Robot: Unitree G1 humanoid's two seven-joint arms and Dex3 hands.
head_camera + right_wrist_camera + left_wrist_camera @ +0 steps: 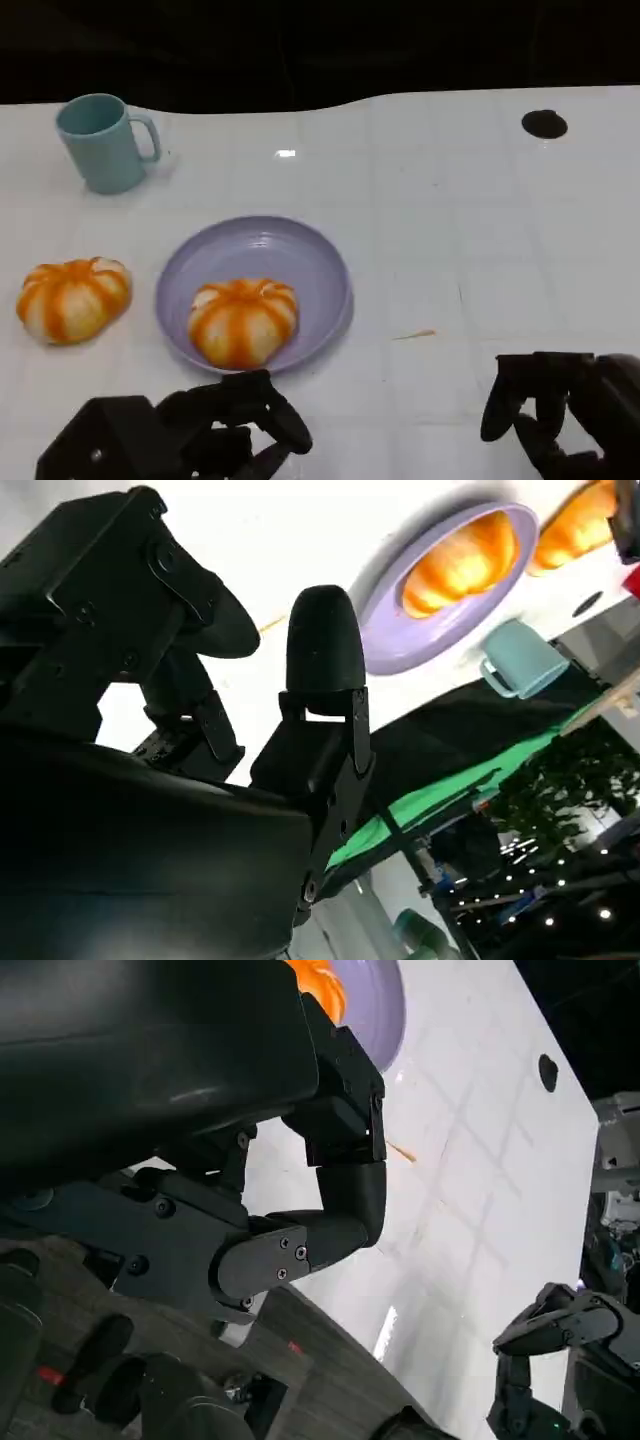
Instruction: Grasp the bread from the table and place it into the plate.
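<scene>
Already one round orange-and-cream striped bread roll, shaped like a small pumpkin (243, 321), sits inside the shallow lilac plate (300, 250) toward the near-left part of the white tabletop (480, 230), so by my reading the placing step for that roll is done, or the work lies between one roll and the next. A second striped bread roll of the same kind (73, 298) lies on the bare tabletop close to the left edge, just beside the plate but apart from its rim. The left hand (190, 435) hangs over the near edge just in front of the plate, its black fingers curled loosely and holding nothing; the left wrist view bears this out, with nothing between the fingers. The right hand (565, 410) hovers at the near right corner, well apart from both rolls, fingers bent inward and empty. If the second roll is wanted, the left hand is the nearer one; it would need to travel along the near edge toward the left, come down over the roll, close around its sides and carry it to the free part of the plate. The rolls look glossy, domed and ridged in segments, probably soft. A pale teal mug with a handle (103, 142) stands near the far left corner.
</scene>
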